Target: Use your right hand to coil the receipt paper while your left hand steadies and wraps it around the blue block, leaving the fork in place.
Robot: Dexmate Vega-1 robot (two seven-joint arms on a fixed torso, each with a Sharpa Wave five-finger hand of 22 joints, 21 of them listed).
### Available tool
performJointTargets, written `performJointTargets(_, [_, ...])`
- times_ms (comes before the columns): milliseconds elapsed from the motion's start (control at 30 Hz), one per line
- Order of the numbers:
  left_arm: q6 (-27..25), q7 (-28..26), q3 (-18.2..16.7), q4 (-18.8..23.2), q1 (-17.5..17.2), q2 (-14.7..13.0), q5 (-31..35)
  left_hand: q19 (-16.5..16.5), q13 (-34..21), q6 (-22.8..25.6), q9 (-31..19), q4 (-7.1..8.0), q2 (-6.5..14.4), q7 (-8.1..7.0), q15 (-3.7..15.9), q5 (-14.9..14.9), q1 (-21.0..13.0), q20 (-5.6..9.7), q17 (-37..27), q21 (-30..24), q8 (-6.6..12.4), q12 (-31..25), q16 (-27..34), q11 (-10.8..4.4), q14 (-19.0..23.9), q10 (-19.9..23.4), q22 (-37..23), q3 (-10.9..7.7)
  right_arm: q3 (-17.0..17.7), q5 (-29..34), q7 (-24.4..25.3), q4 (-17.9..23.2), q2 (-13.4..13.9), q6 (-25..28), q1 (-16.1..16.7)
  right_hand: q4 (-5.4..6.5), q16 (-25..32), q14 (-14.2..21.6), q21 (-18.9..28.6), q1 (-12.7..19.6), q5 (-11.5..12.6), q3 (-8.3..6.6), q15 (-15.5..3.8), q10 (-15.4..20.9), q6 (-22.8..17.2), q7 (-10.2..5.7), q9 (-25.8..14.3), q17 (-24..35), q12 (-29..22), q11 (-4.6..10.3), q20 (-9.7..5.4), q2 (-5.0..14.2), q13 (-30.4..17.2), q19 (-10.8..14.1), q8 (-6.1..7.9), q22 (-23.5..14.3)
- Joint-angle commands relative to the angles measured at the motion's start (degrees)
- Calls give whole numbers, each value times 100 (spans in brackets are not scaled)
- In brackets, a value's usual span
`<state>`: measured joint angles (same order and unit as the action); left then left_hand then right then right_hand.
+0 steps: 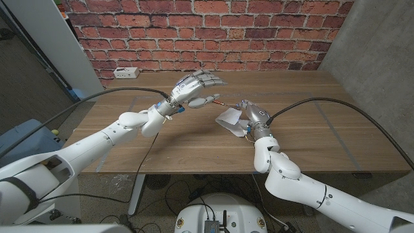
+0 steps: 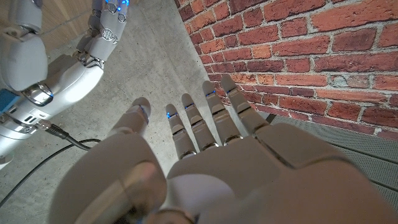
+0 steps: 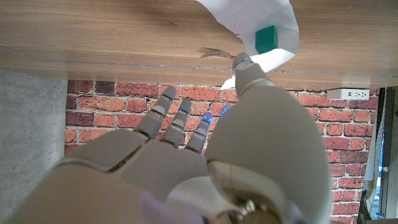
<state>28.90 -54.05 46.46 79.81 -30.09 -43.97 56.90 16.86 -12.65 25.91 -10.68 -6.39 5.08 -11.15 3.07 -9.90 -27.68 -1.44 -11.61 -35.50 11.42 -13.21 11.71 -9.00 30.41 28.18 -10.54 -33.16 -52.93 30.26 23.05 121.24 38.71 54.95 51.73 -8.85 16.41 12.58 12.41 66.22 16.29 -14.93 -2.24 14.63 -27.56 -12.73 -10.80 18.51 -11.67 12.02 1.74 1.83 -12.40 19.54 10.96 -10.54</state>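
Note:
White receipt paper lies crumpled near the table's middle. In the right wrist view the paper curls around a small teal-blue block, and a fork lies on the wood just beside it. My right hand stands at the paper's right edge with its fingers spread. Its thumb tip reaches the paper's rim, and nothing is gripped. My left hand hovers above the table, left of the paper, fingers spread apart and holding nothing.
A white power strip lies at the table's back left corner. A brick wall runs behind the wooden table, and a concrete wall stands at the right. My right arm appears in the left wrist view.

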Motion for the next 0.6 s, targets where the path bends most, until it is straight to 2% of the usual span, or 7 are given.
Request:
performJointTargets(33, [55, 133, -71, 83, -36, -44, -64, -14, -33, 28, 3, 41, 7, 21, 708, -3, 87, -37, -10, 1, -11, 2, 53, 56, -6, 1, -24, 6, 2, 217, -202, -206, -87, 44, -37, -61, 49, 30, 6, 285, 46, -17, -690, 5, -138, -5, -31, 33, -14, 9, -21, 94, -7, 9, 57, -15])
performJointTargets(100, [51, 149, -83, 98, -47, -51, -62, -17, -33, 31, 2, 48, 11, 31, 707, -3, 103, -38, -11, 3, -12, 1, 54, 56, -6, 2, -24, 8, 55, 307, -81, -145, -113, 198, 54, -62, 46, 14, 4, 317, 49, -28, -697, -7, -138, -6, -30, 38, -11, 9, -34, 120, -7, 2, 55, -15])
performJointTargets(433, [133, 132, -49, 18, 18, 14, -11, -29, -38, 35, 2, 89, 43, 31, 692, -3, 197, -52, -17, 13, -20, 4, 59, 72, -9, 0, -27, 13, -10, 484, -224, 68, -45, 623, 148, -57, 51, -8, 11, 387, 44, -15, -705, -27, -116, -6, -27, 49, -9, 12, -65, 149, -6, 13, 39, -15])
performJointTargets(533, [135, 157, -51, 30, 16, 19, -20, -31, -39, 34, 2, 101, 56, 34, 691, -4, 220, -56, -19, 15, -22, 4, 60, 66, -10, 1, -28, 13, 78, 450, 11, 50, -9, 316, 286, -68, 50, -26, 2, 469, 46, -30, -717, -54, -93, -6, -25, 56, -2, 14, -88, 182, -5, -13, 28, -15])
performJointTargets(600, [128, 186, -53, 53, 8, 13, -22, -37, -40, 35, 2, 109, 64, 35, 684, -4, 236, -57, -20, 18, -24, 4, 62, 65, -9, 3, -28, 13, 148, 400, 146, 18, -32, 99, 362, 23, 78, 34, 24, 318, 10, 130, -719, -20, -111, -4, -26, 53, -25, 8, -54, 41, -4, 40, 33, -14])
